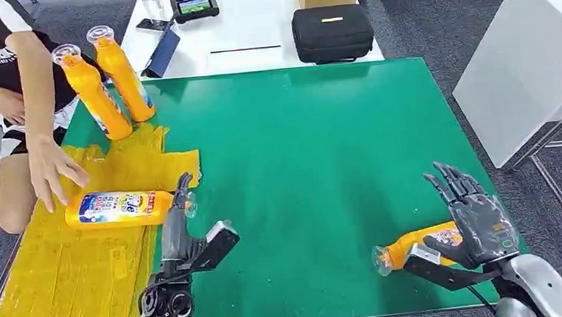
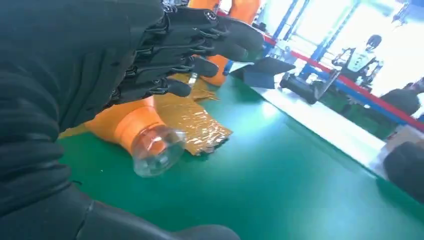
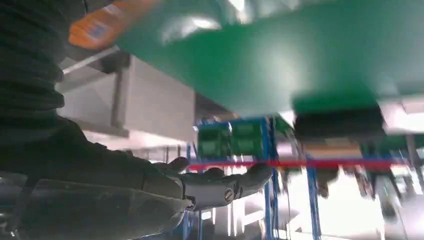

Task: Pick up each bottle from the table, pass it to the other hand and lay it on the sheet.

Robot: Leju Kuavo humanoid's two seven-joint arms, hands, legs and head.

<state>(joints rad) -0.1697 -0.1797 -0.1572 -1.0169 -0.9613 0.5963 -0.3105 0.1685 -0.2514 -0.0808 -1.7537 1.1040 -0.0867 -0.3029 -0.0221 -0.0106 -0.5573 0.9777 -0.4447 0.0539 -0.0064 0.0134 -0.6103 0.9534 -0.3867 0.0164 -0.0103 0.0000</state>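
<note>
On the green table [image 1: 309, 164], a yellow sheet [image 1: 68, 281] covers the robot's left side, and one orange bottle [image 1: 119, 209] lies on its side across it, its clear cap just past the sheet's edge. The left hand [image 1: 180, 231] sits right at that cap end with its fingers [image 2: 200, 47] stretched out straight and slightly apart, reaching over the bottle's neck without closing on it; whether they touch it cannot be told. A person's hand [image 1: 52, 173] is close to the bottle's other end. Two more bottles [image 1: 109, 85] stand upright at the far end of the sheet, close together. A fourth bottle [image 1: 414, 248] lies on the bare table near the right front edge, cap pointing toward the middle; the right hand [image 1: 473, 215] hovers over its base end, fingers spread and holding nothing. A black case [image 1: 332, 33] sits on the white table beyond.
</note>
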